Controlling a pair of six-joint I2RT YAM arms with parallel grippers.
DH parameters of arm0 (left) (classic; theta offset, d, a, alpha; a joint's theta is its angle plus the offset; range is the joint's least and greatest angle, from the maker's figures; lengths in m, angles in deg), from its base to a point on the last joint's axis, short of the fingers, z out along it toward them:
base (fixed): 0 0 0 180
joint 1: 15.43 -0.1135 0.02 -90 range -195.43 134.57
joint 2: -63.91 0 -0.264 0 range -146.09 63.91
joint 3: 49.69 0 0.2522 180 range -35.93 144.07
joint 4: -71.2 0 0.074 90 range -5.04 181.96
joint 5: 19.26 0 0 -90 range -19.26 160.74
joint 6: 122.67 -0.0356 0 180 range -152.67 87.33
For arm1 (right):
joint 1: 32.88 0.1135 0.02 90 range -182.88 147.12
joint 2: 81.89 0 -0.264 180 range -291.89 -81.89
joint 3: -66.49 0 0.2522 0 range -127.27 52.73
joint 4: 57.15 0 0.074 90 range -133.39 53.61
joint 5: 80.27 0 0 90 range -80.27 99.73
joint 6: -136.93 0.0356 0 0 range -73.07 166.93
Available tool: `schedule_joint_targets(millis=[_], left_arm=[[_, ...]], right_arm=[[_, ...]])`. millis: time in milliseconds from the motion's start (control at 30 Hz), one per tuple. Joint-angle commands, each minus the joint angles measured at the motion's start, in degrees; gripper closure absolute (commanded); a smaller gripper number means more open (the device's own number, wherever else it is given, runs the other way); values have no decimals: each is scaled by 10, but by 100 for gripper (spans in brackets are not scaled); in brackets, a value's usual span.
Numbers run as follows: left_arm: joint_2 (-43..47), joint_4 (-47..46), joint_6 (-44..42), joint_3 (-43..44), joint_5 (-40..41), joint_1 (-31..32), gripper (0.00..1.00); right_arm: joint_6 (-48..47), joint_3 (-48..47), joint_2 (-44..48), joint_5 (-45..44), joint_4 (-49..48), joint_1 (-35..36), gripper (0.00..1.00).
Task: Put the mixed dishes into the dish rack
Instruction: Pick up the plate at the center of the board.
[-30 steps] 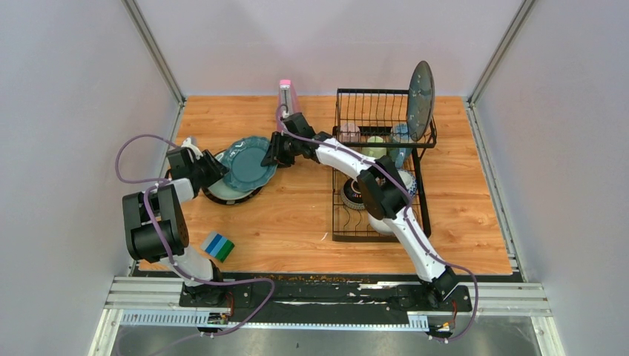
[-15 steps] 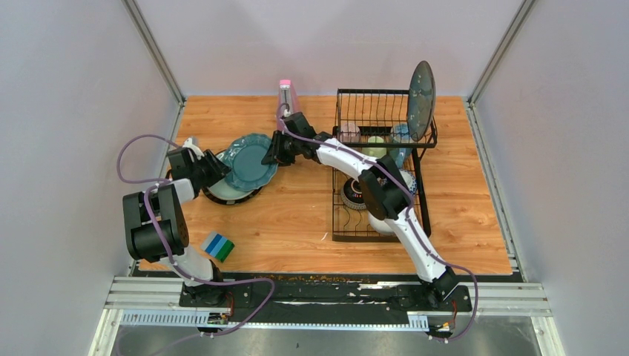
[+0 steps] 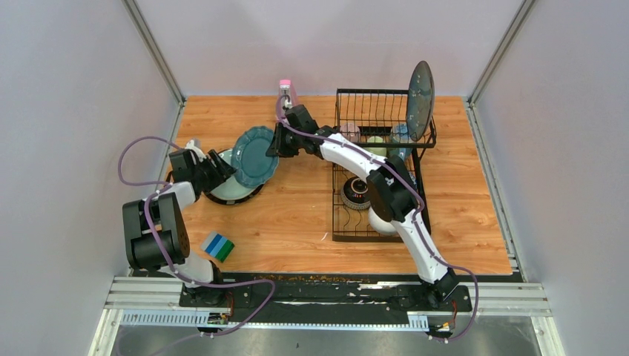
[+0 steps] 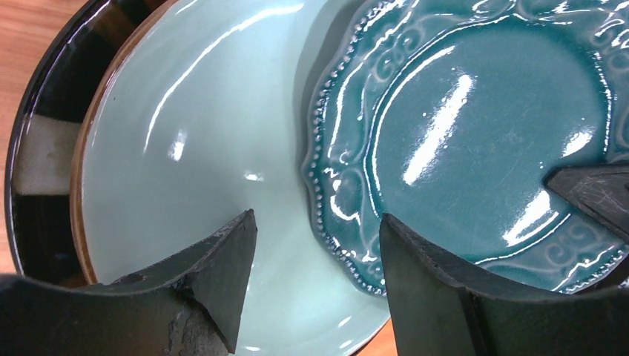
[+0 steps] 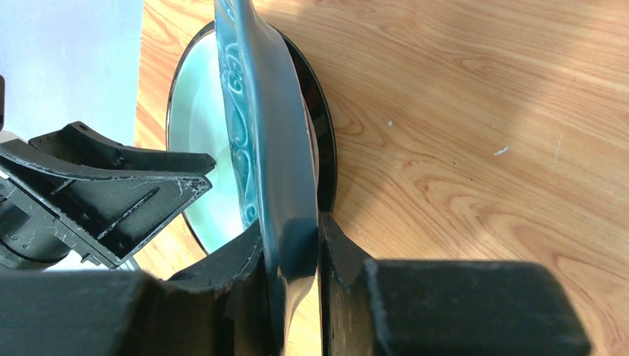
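A teal embossed plate [image 3: 254, 156] is tilted up on edge at the table's left. My right gripper [image 3: 276, 145] is shut on its right rim; the right wrist view shows the rim [image 5: 263, 126] pinched between my fingers [image 5: 293, 252]. Its lower edge rests over a pale green plate [image 3: 226, 189] that sits in a dark brown dish [image 4: 37, 148]. My left gripper [image 3: 221, 170] is open and empty, its jaws [image 4: 315, 259] over the pale plate [image 4: 193, 148] beside the teal plate's beaded edge [image 4: 475, 141]. The black wire dish rack [image 3: 337, 222] stands at right.
In the rack a blue-grey plate [image 3: 420, 90] stands upright. Mugs [image 3: 349, 133] sit in its basket section and bowls [image 3: 354, 194] lie on its floor. A pink metronome [image 3: 285, 90] stands behind my right gripper. A blue-green striped block [image 3: 219, 246] lies near the left arm's base.
My right gripper has risen and moved back, tipping the teal plate more upright. My left gripper has shifted slightly and stays open.
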State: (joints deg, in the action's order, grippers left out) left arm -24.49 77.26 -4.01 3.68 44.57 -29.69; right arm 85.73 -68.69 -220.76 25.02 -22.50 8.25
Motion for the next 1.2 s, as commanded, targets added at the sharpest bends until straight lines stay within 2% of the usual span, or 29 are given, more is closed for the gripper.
schedule_joint_targets(millis=[0,167,467,633,800,1167], left_arm=[[38,27,6,-11,22,2,30],[65,26,14,-16,29,2,29],[141,34,22,-38,72,1,14],[202,43,37,-46,101,1,11],[257,88,27,-29,132,0,1],[295,132,17,-16,152,0,0]], right_arm=[[-44,0,75,-39,-14,5,100],[-62,14,105,-52,-12,7,100],[-108,41,174,-90,-11,14,100],[-138,51,215,-118,-10,18,100],[-168,62,267,-151,-10,21,100],[-254,86,414,-286,-1,23,100]])
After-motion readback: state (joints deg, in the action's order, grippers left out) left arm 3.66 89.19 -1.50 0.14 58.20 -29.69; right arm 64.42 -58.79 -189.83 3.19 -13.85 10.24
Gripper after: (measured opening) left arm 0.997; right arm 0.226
